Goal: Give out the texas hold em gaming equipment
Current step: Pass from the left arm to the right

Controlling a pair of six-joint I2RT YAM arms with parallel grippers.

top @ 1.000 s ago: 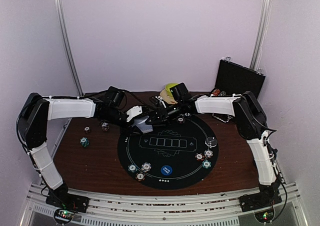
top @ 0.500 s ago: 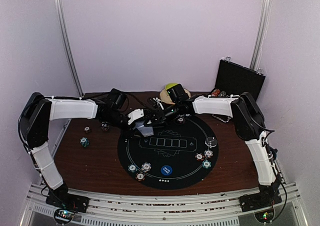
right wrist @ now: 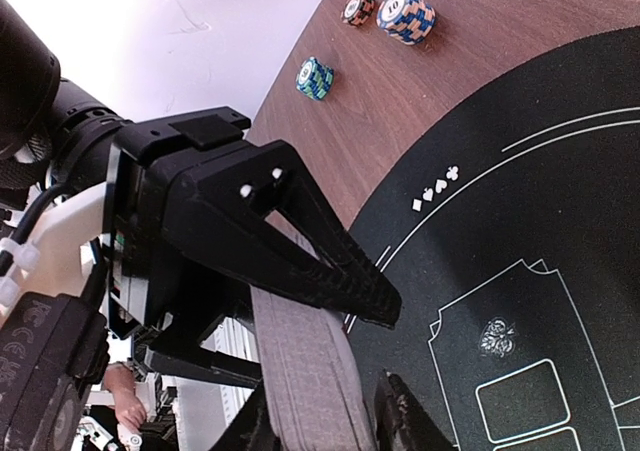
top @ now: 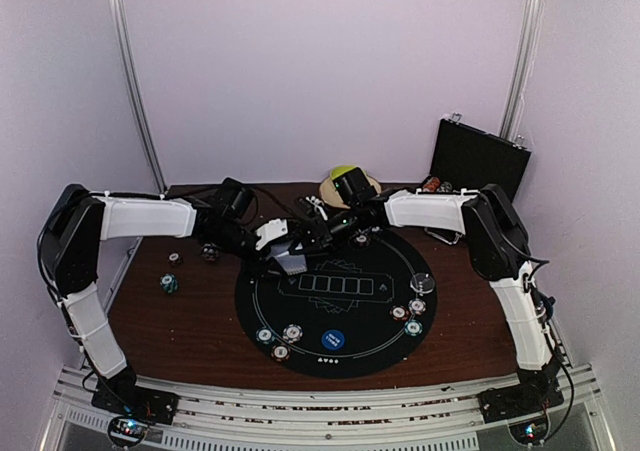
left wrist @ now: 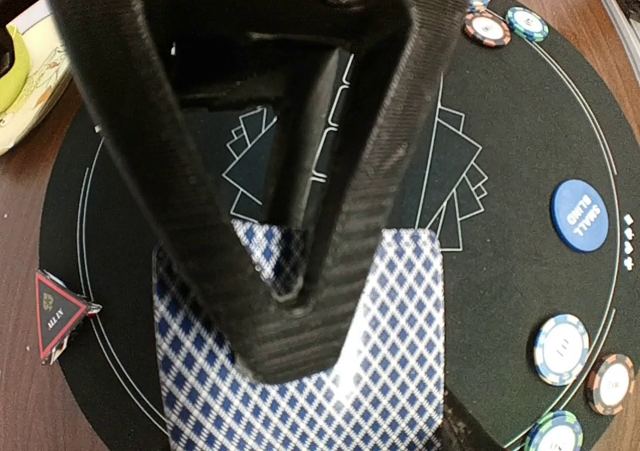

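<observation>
A deck of blue-diamond-backed playing cards [left wrist: 390,371] hangs over the upper left of the black round mat [top: 370,331]. My left gripper [left wrist: 295,311] is shut on it, one finger lying across the top card. The deck [right wrist: 300,361] shows edge-on in the right wrist view. There my right gripper [right wrist: 325,426] is open, its fingertips either side of the deck's end, with a thin gap at one. Poker chips [top: 275,339] and a blue disc [top: 333,339] lie at the mat's near edge. More chips [top: 408,316] lie at its right. A red triangle marker [left wrist: 55,314] sits at the rim.
Three small chip stacks [top: 170,283] stand on the wood left of the mat. A green bowl on its plate [top: 343,179] is at the back centre. An open black case [top: 478,158] stands at the back right. A clear disc [top: 422,282] rests on the mat's right side.
Both grippers and the deck have drifted a little; the right wrist has moved slightly left toward the left gripper. The chips and discs have not moved.
</observation>
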